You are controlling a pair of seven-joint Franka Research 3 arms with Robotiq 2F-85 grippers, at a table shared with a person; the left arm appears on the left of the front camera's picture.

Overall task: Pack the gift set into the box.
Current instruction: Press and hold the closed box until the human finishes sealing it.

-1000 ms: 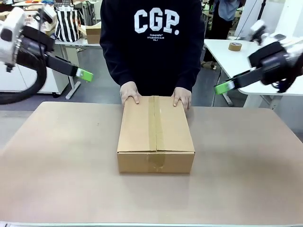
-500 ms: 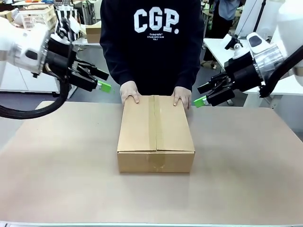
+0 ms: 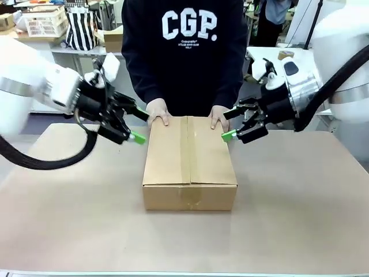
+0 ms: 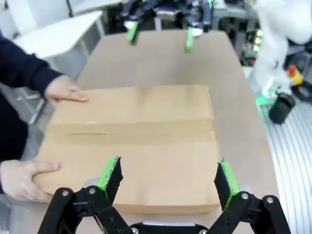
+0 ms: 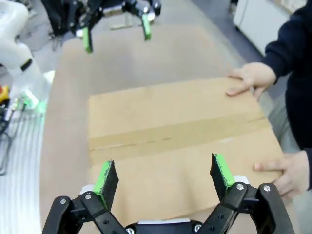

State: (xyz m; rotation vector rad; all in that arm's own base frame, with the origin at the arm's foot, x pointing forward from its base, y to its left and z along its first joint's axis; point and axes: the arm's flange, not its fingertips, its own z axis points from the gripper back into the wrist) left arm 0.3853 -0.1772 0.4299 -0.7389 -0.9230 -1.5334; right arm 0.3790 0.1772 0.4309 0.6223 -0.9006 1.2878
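Two spread grippers flanking the box (image 3: 189, 164), shut and taped, flat at mid surface (image 3: 300, 202): left gripper (image 3: 140, 125) beside its far left corner, right gripper (image 3: 229, 124) beside its far right corner, jaws wide apart on each. Person's hands (image 3: 157, 112) resting on the box's far edge.

A lab workroom, with a bench (image 3: 75, 52), storage basket (image 3: 43, 22) and striped bag (image 3: 81, 30) behind

Closed box (image 3: 189, 158) (person (image 3: 184, 57) behind it)
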